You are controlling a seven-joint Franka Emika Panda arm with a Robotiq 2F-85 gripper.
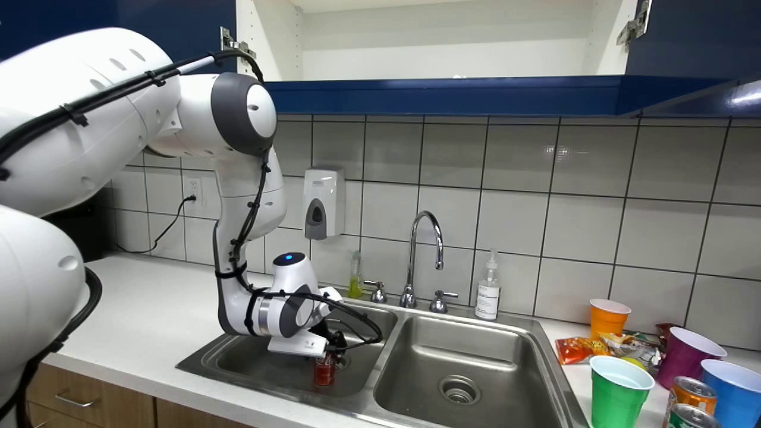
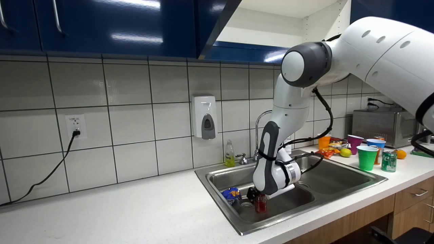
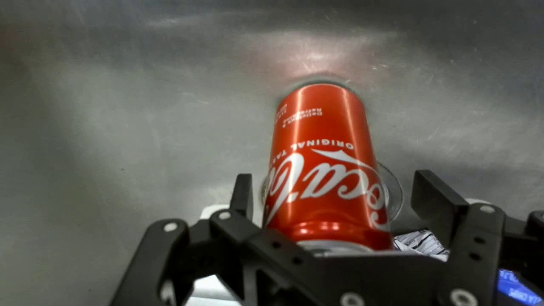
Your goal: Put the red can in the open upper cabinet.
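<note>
The red can [image 1: 324,371] stands upright in the sink basin beneath my arm, and it also shows in an exterior view [image 2: 260,204]. In the wrist view the red can [image 3: 325,170] lies between the two fingers of my gripper [image 3: 333,191]. The gripper is open, with a gap on each side of the can; the gap on the right is wider. The can's silvery top is partly hidden by the gripper body. The gripper also shows in both exterior views [image 1: 336,343] [image 2: 252,194]. The open upper cabinet [image 1: 443,95] has a cream interior and hangs above the sink, also in an exterior view [image 2: 264,34].
The double sink [image 1: 386,368] has a faucet [image 1: 411,255] behind it. A blue snack bag [image 2: 232,194] lies in the basin near the can. Soap bottles [image 1: 489,288] stand at the back edge. Plastic cups [image 1: 621,389], snacks and other cans [image 2: 389,161] stand beside the sink.
</note>
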